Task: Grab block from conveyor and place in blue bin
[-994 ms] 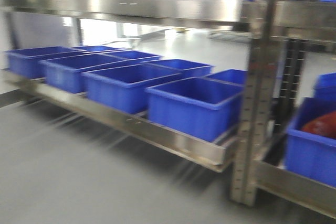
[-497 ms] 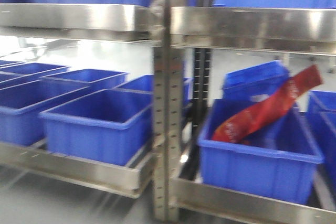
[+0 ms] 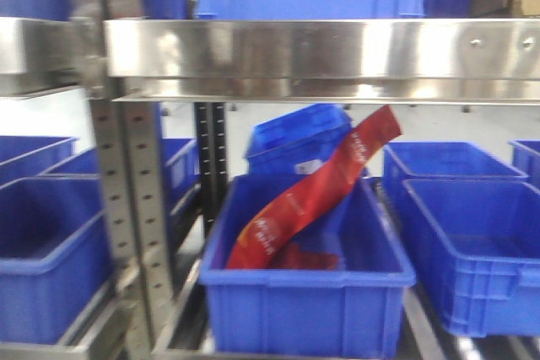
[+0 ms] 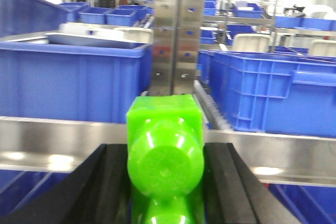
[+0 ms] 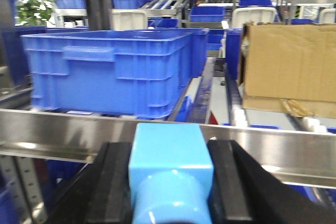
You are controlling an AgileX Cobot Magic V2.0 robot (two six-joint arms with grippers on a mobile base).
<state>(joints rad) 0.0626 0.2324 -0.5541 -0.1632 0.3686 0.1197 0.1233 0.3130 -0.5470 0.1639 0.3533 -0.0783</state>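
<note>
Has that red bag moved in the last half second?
No. The red bag leans the same way in its blue bin, right of the steel upright; all slid left together, so the camera turned.

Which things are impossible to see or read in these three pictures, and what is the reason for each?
1. Conveyor, wrist views: partly hidden by the bins.
2. Green block, left wrist view: lower part cut off by the bottom edge. The same holds for the light blue block, right wrist view.
3. Red packet, front view: print too blurred to read.
4. Floor of its blue bin, front view: mostly hidden by the front wall.
</note>
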